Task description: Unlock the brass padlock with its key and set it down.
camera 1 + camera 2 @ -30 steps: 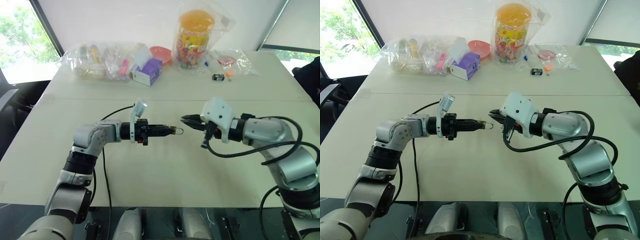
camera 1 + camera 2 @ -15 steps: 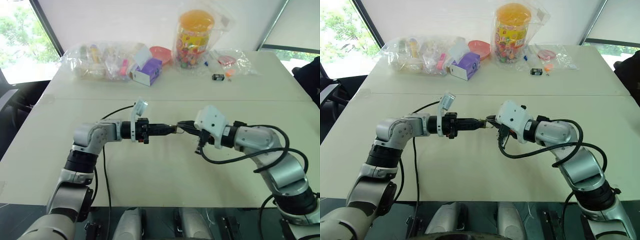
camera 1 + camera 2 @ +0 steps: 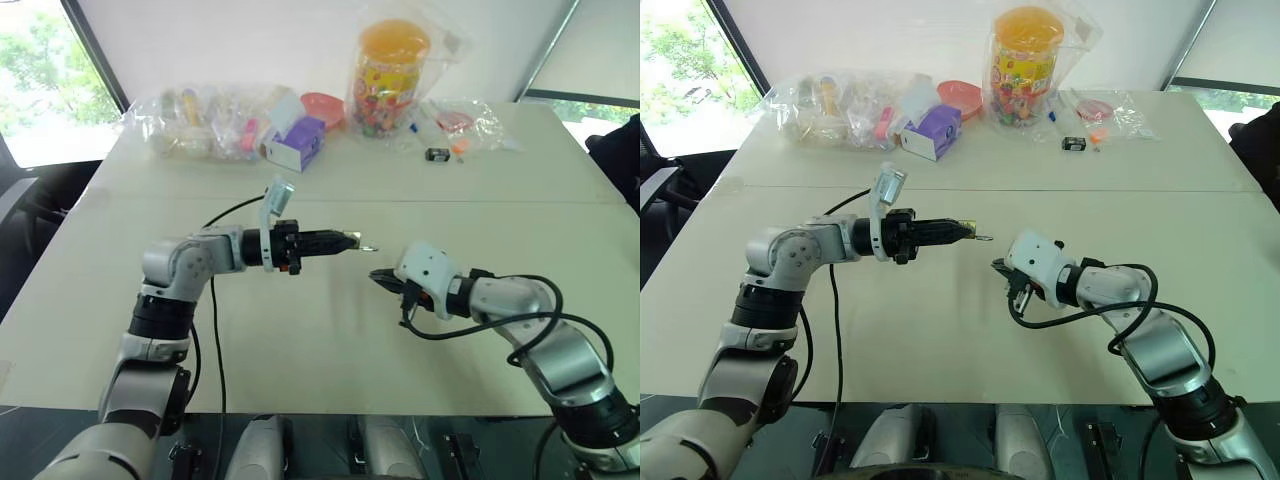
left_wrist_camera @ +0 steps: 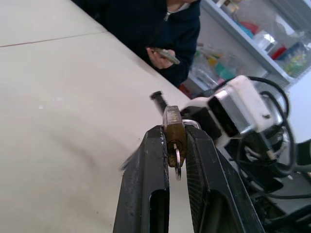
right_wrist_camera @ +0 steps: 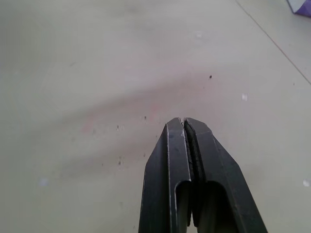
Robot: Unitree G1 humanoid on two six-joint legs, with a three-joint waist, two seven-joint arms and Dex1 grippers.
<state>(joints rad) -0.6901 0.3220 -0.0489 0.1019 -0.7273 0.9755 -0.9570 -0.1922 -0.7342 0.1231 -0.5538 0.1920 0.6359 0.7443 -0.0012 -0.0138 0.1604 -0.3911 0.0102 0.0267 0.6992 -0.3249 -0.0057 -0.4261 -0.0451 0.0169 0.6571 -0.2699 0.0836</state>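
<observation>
Key (image 4: pixel 177 160) in claw-held brass padlock (image 4: pixel 174 136)

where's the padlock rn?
Clamped between the left gripper's fingers, the padlock is held above the table mid-scene; the shut right gripper sits lower, apart.

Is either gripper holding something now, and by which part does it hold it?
The left gripper holds the brass padlock by its body, pinched between both fingers. The right gripper is shut and holds nothing.
</observation>
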